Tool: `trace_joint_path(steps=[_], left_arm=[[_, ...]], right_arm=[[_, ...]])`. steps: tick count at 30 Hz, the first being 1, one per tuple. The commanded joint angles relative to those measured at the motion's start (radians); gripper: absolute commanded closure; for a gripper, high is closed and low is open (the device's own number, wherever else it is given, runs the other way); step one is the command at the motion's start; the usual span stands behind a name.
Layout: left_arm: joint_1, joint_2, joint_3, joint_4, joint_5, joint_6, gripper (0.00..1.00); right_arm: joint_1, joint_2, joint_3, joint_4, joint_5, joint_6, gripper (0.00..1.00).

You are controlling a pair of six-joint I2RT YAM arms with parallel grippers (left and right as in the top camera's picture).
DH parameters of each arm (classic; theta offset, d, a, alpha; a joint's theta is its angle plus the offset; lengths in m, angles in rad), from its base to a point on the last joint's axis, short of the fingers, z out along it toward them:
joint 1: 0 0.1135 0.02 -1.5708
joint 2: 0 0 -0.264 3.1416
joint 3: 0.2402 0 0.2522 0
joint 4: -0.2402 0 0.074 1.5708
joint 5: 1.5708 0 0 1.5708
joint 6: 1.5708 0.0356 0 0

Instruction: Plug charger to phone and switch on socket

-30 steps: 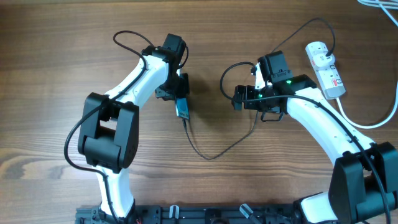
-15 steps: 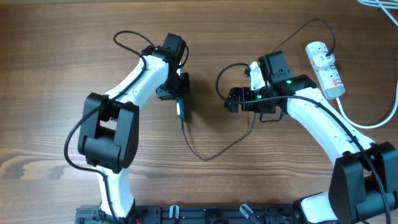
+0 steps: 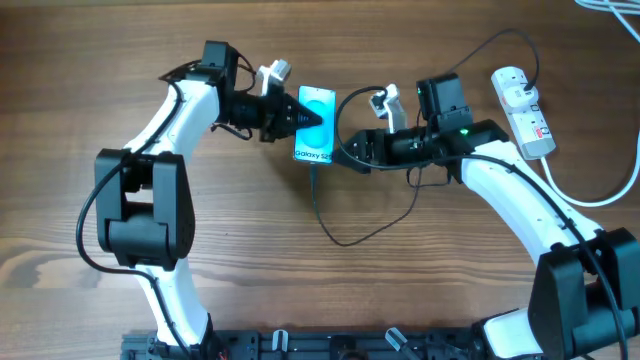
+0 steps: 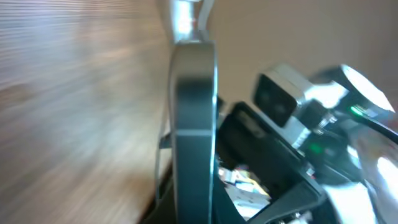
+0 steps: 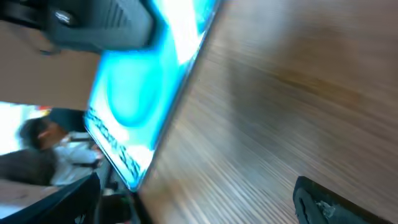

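Note:
My left gripper (image 3: 293,118) is shut on the phone (image 3: 314,124) and holds it by its left edge, teal screen up, "Galaxy S25" at the near end. In the left wrist view the phone (image 4: 193,118) shows edge-on. The charger's thin black cable (image 3: 340,238) leaves the phone's bottom edge, loops over the table and runs to a white adapter (image 3: 519,94) on the socket (image 3: 528,125) at the far right. My right gripper (image 3: 347,154) is open just right of the phone, holding nothing. In the right wrist view its jaws (image 5: 196,202) are wide apart below the tilted screen (image 5: 140,81).
A thick white cord (image 3: 590,195) runs from the socket along the right edge. Another white cable (image 3: 610,10) crosses the top right corner. The two arms are close together over the table's middle, with the right wrist camera (image 4: 283,99) near the phone.
My left arm swung up and turned the phone, so its screen now faces up. My right gripper moved left toward the phone. The cable loop shifted with it.

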Motion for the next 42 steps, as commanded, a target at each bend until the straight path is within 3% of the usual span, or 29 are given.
trace_joint_path(steps=[1, 6, 9, 12, 19, 23, 25, 30, 34, 36, 39, 41, 42], left_arm=[[-0.022, -0.039, 0.006, 0.005, 0.187, 0.08, 0.96], [-0.049, -0.039, 0.006, 0.074, 0.187, 0.08, 0.96], [-0.053, -0.039, 0.006, 0.084, 0.186, 0.08, 0.96], [-0.053, -0.039, 0.006, 0.084, 0.186, 0.08, 0.96], [-0.07, -0.039, 0.006, 0.092, 0.186, 0.08, 0.96], [-0.074, -0.039, 0.006, 0.098, 0.185, 0.08, 0.96], [-0.074, -0.039, 0.006, 0.098, 0.186, 0.08, 0.96], [-0.074, -0.039, 0.006, 0.098, 0.186, 0.08, 0.96], [-0.074, -0.039, 0.006, 0.098, 0.186, 0.08, 0.96], [-0.074, -0.039, 0.006, 0.098, 0.186, 0.08, 0.96], [-0.074, -0.039, 0.006, 0.098, 0.177, 0.08, 0.96], [-0.074, -0.039, 0.006, 0.097, 0.144, 0.08, 0.94], [-0.074, -0.039, 0.006, 0.097, 0.131, 0.08, 0.87]], right_arm=[[0.002, -0.007, 0.005, 0.072, -0.166, 0.093, 0.05], [0.002, -0.007, 0.005, 0.163, -0.193, 0.201, 0.59], [0.002, -0.007, 0.005, 0.167, -0.249, 0.203, 0.66], [0.002, -0.007, 0.005, 0.172, -0.254, 0.203, 0.72], [0.002, -0.007, 0.005, 0.204, -0.254, 0.216, 0.71], [0.002, -0.007, 0.005, 0.223, -0.246, 0.253, 0.89], [0.002, -0.007, 0.005, 0.249, -0.231, 0.282, 0.89], [0.002, -0.007, 0.005, 0.288, -0.166, 0.351, 0.62], [0.002, -0.007, 0.005, 0.291, -0.166, 0.35, 0.61], [0.002, -0.007, 0.005, 0.296, -0.166, 0.35, 0.68], [0.002, -0.007, 0.005, 0.298, -0.154, 0.346, 0.92], [0.002, -0.007, 0.005, 0.294, -0.14, 0.345, 0.95], [0.002, -0.007, 0.005, 0.294, -0.137, 0.345, 0.96]])
